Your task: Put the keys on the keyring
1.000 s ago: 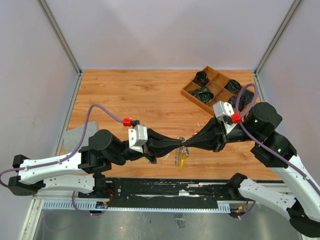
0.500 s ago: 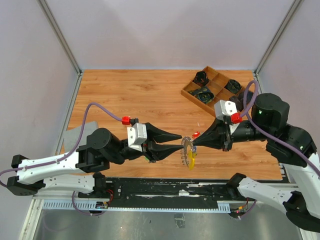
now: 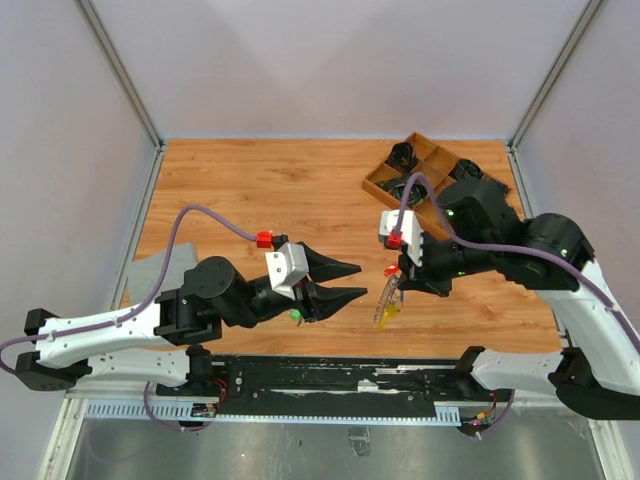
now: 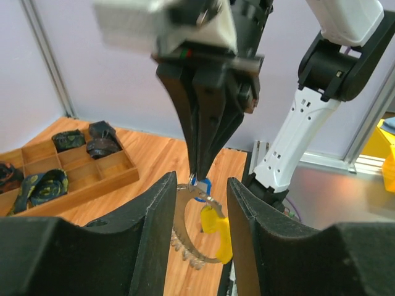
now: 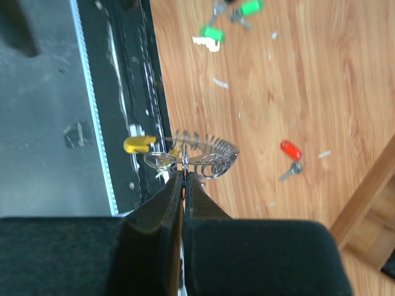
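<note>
My right gripper [image 3: 397, 284] points down and is shut on the top of the keyring [image 3: 387, 303], a silvery coil ring that hangs above the table with its yellow curved piece [image 3: 386, 321] lowest. In the right wrist view, the gripper [image 5: 184, 175] pinches the keyring [image 5: 207, 157] beside the yellow curved piece. In the left wrist view, a blue key tag [image 4: 203, 184] sits at that pinch point. My left gripper [image 3: 361, 280] is open and empty, left of the ring; its fingers [image 4: 154, 234] frame the keyring [image 4: 185, 243]. A red-headed key [image 3: 391, 270] and green-tagged keys [image 3: 296, 314] lie on the table.
A wooden compartment tray [image 3: 372, 186] with dark bundled items stands at the back right. A grey pad [image 3: 150, 275] lies at the left edge. The black base rail [image 3: 330, 375] runs along the near edge. Small white scraps [image 5: 220, 82] lie on the wood.
Both grippers met at the keyring a second ago. The left gripper has opened. The right gripper has swung to point down, with the ring hanging from it.
</note>
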{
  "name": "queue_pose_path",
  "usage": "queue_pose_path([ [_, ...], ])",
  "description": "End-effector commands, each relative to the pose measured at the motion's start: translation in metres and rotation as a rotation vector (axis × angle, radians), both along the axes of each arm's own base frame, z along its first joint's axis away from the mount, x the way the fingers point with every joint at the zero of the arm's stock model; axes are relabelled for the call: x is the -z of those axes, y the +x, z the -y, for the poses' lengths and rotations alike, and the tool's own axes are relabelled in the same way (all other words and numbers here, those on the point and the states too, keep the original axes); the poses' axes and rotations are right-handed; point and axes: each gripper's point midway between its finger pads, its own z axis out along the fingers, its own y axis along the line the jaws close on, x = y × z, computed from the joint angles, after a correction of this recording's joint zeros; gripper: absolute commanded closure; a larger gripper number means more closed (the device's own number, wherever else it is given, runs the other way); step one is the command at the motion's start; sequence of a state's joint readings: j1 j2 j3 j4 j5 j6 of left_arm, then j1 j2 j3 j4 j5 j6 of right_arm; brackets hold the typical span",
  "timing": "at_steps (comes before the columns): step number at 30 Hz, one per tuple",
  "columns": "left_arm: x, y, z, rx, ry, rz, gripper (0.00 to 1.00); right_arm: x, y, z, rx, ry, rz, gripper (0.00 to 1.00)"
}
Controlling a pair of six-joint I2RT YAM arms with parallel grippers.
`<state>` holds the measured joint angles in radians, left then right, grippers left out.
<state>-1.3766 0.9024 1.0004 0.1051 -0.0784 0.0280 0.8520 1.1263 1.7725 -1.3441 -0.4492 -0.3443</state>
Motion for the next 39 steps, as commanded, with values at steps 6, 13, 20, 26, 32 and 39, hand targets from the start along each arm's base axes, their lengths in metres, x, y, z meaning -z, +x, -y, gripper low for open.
queue_pose_path([
  [6, 0.019, 0.012, 0.005, -0.061, 0.066, -0.031, 0.56, 0.038, 0.015, 0.027, 0.137, -0.282, -0.015, 1.00],
  [13, 0.031, 0.015, 0.012, -0.070, 0.093, -0.036, 0.53, 0.027, 0.001, 0.012, 0.051, -0.203, -0.062, 0.99],
  [20, 0.031, 0.015, 0.025, -0.052, 0.120, -0.015, 0.47, 0.027, -0.013, -0.003, -0.041, -0.178, -0.071, 1.00],
  [26, 0.036, 0.008, 0.029, -0.004, 0.143, -0.009, 0.50, 0.013, -0.024, -0.011, -0.093, -0.088, -0.071, 0.99],
  [32, 0.041, 0.001, 0.036, 0.041, 0.177, -0.004, 0.57, 0.009, -0.031, -0.016, -0.128, -0.061, -0.081, 0.99],
  [39, 0.047, 0.000, 0.044, 0.055, 0.209, -0.002, 0.61, 0.002, -0.033, -0.017, -0.141, -0.027, -0.066, 0.99],
])
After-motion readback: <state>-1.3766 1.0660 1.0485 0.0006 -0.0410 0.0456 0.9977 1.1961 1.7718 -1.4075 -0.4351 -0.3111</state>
